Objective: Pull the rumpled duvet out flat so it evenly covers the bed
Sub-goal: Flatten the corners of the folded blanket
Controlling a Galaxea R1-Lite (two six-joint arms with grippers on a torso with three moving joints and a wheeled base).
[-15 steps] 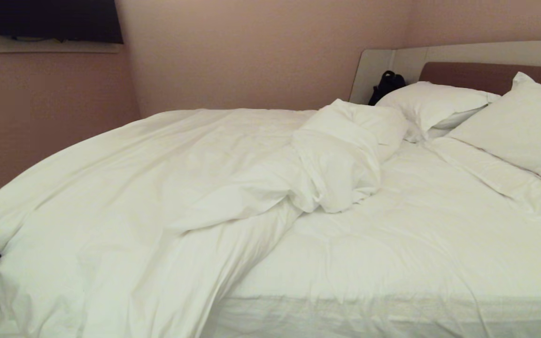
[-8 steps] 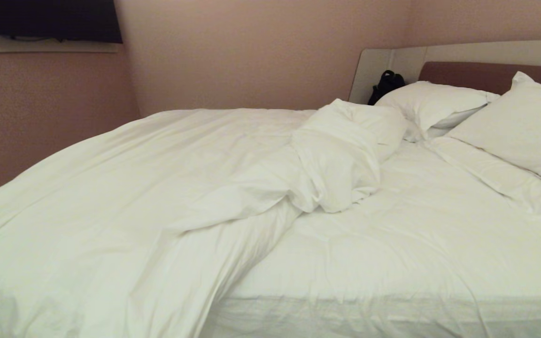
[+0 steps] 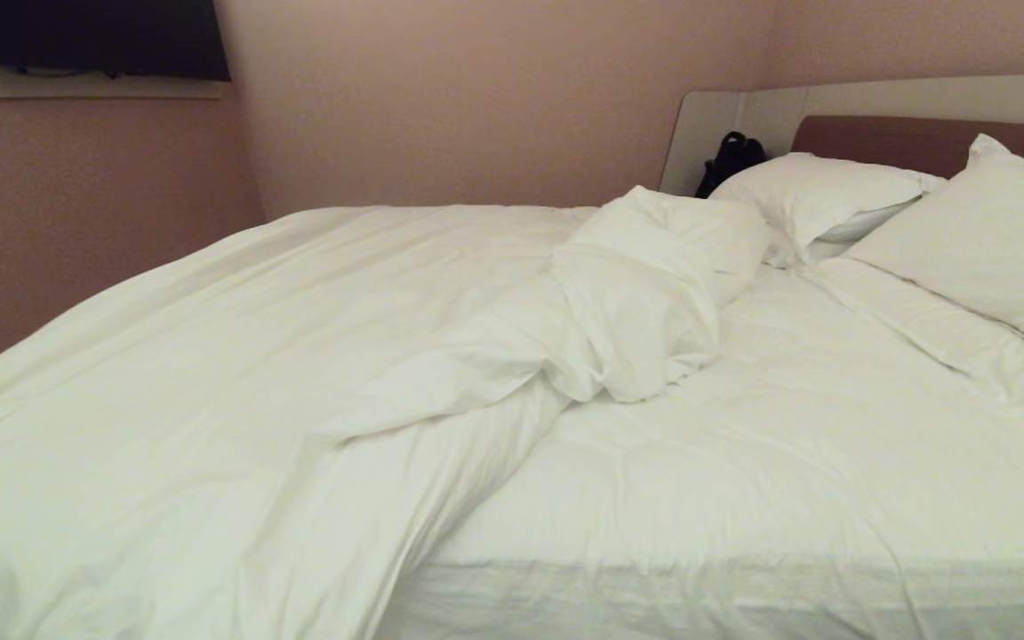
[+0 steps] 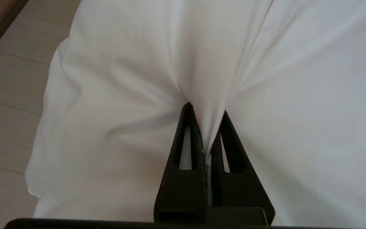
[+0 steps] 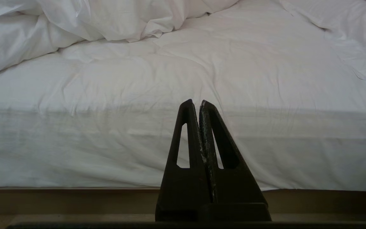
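Item one, the duvet (image 3: pixel 299 373): I see it spread over the left half of the bed (image 3: pixel 743 462), reaching the near left edge, with a thick rumpled roll bunched toward the middle and running up to the pillows (image 3: pixel 921 222) at the far right. The right half of the mattress shows only the wrinkled sheet (image 3: pixel 788 444).

Item two, the left gripper (image 4: pixel 206 114): out of my head view; in its wrist view the jaws are pinched tight on a fold of the duvet, cloth drawn into taut creases fanning from the tips, pale floor (image 4: pixel 8 95) beyond the duvet's edge.

Item three, the right gripper (image 5: pixel 197 102): jaws pressed together, holding nothing, parked low before the near side of the bed, above the beige platform base (image 5: pixel 75 200).

Item four, the headboard (image 3: pixel 876 133): beige panel with a reddish-brown insert, a dark object (image 3: pixel 730 160) beside it. A dark screen (image 3: pixel 94 36) is on the far left wall.
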